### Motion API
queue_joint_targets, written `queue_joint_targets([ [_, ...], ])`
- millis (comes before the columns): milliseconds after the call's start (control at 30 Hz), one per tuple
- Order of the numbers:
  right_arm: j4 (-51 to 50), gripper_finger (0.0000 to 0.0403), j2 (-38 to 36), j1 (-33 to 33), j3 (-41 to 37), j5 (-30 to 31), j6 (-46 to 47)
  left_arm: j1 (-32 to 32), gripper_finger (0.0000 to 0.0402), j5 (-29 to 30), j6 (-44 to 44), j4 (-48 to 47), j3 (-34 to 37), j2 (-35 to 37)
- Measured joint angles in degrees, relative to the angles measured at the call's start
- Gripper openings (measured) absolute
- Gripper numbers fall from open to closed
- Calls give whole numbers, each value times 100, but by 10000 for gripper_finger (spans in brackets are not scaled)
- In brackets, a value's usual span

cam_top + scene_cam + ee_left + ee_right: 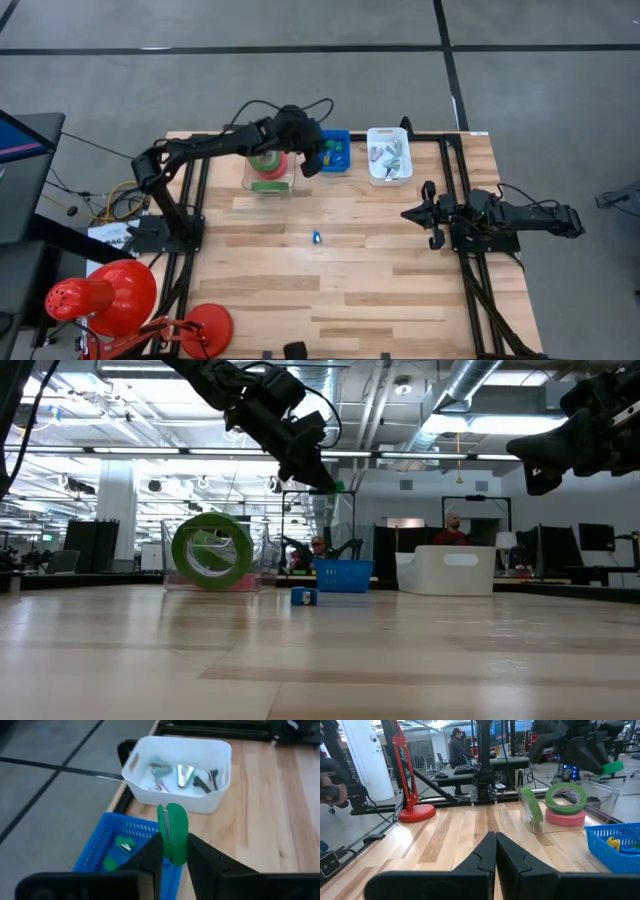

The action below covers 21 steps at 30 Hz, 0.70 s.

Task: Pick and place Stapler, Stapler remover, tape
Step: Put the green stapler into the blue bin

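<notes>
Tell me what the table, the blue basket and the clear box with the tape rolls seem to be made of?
The table looks like pale wood: joined planks with visible grain, matte finish. The blue basket seems moulded plastic, with a slotted lattice wall and even colour. The clear box is probably transparent plastic, perhaps acrylic; the tape rolls show straight through its glossy walls.

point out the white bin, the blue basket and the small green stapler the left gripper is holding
white bin [197, 800], left wrist view, its front wall
blue basket [100, 845], left wrist view, its mesh side
green stapler [172, 827], left wrist view, its body above the fingers
</notes>
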<state>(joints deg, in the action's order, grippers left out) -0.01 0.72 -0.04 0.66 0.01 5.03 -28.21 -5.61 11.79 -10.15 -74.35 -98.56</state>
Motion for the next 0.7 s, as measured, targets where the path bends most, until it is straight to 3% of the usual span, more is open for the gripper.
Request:
queue_joint_targets([
  [700, 0, 0, 1, 1, -1, 0, 1, -409, 65, -2, -4, 891, 0, -967],
])
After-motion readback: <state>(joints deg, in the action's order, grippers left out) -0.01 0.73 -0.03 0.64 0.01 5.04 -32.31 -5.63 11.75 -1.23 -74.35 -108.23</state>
